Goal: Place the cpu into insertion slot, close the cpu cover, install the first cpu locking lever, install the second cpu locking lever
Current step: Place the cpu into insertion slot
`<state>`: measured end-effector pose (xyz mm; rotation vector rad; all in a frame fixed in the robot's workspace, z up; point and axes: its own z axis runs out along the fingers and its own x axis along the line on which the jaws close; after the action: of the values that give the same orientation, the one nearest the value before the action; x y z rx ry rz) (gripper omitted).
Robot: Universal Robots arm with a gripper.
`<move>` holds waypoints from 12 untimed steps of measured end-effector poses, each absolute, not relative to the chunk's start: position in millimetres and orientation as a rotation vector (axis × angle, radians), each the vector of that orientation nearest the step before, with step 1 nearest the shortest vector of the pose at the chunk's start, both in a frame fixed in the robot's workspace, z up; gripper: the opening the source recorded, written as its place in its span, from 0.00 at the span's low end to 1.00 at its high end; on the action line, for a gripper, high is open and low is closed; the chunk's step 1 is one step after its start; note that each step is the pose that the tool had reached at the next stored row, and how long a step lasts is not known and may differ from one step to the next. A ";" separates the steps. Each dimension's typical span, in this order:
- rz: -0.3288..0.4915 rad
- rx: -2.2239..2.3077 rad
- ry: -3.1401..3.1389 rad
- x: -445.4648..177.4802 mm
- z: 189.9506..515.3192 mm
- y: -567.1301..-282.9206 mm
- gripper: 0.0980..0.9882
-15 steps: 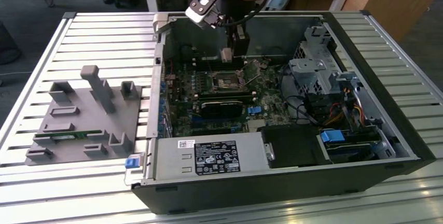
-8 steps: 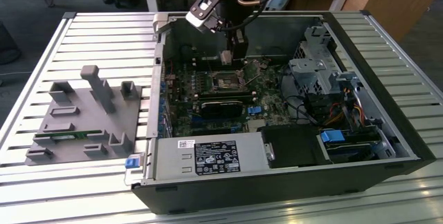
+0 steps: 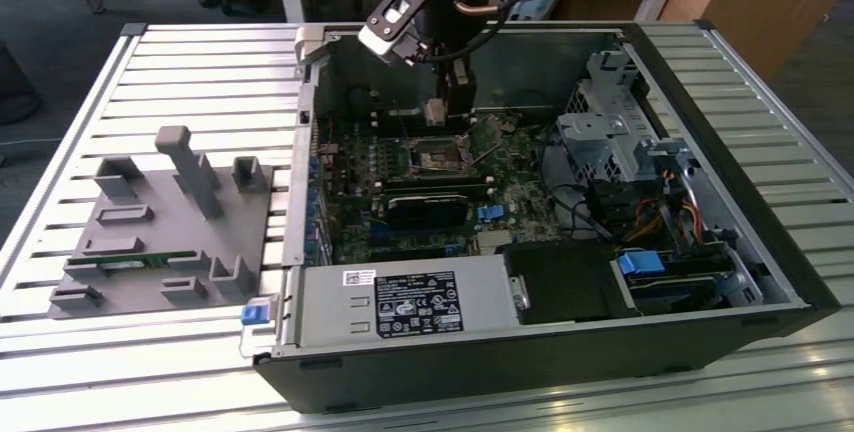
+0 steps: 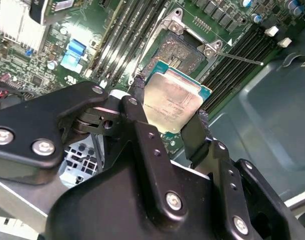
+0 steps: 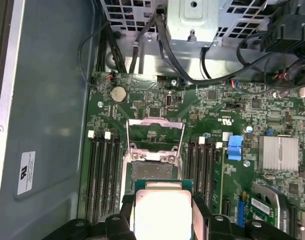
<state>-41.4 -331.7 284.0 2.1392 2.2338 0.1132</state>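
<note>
Clamped by opposite edges in black two-finger gripper (image 4: 168,107), jaws wide: small flat silver-grey square cpu (image 4: 175,97). Close over near edge of dark-centred, silver-framed square insertion slot (image 4: 181,52), not seated. Added in first wrist view: thin silver cpu cover (image 5: 156,121) swung open beyond slot, black memory rails (image 5: 102,175) either side. Added in exterior view: open black computer case (image 3: 747,252), grey moulded fixture (image 3: 160,222) at exterior view's left.

Nothing clear enough to read. Tiny print on a black sticker (image 3: 414,307), low middle of the exterior view, and a white sticker (image 5: 26,172) in the first wrist view. Faint marks on the cpu (image 4: 172,100).
</note>
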 end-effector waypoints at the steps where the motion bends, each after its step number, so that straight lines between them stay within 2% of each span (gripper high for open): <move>1: 0.113 2.139 2.234 -41.4 282.3 -331.3 0.50; 12: 0.109 2.139 2.234 -41.4 267.4 -322.5 0.50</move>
<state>-41.4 -322.5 267.4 2.1390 2.2339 0.1090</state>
